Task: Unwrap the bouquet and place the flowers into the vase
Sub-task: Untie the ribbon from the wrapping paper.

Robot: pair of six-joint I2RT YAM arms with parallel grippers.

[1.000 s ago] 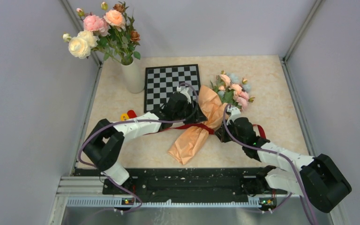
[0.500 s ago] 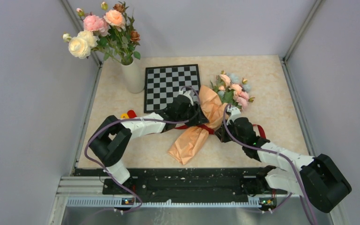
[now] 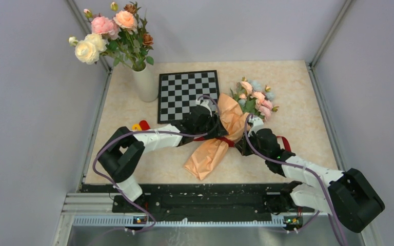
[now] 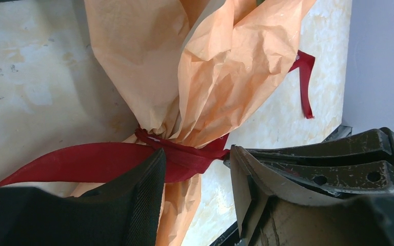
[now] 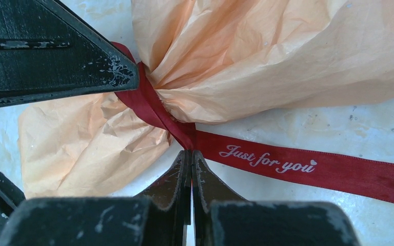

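Note:
The bouquet [image 3: 213,149], a cone of peach crinkled paper, lies on the table with its dark red ribbon [image 5: 267,160] tied round the waist. The flowers [image 3: 256,97], small pale blue and pink blooms, stick out of its far end. My left gripper [image 4: 197,151] is open, one finger on each side of the ribbon knot [image 4: 184,156], at the bouquet's left side [image 3: 211,130]. My right gripper [image 5: 191,151] is shut on the ribbon just beside the knot, at the bouquet's right side [image 3: 241,145]. The white vase [image 3: 145,83] stands at the back left.
The vase holds large cream, pink and peach roses [image 3: 110,33]. A chessboard [image 3: 187,92] lies flat behind the left gripper. Small red and yellow pieces [image 3: 140,125] lie near the left arm. Grey walls close in the table on three sides.
My left arm has moved a little lower, bringing its open fingers up to the tied waist. The right gripper and the bouquet have stayed put.

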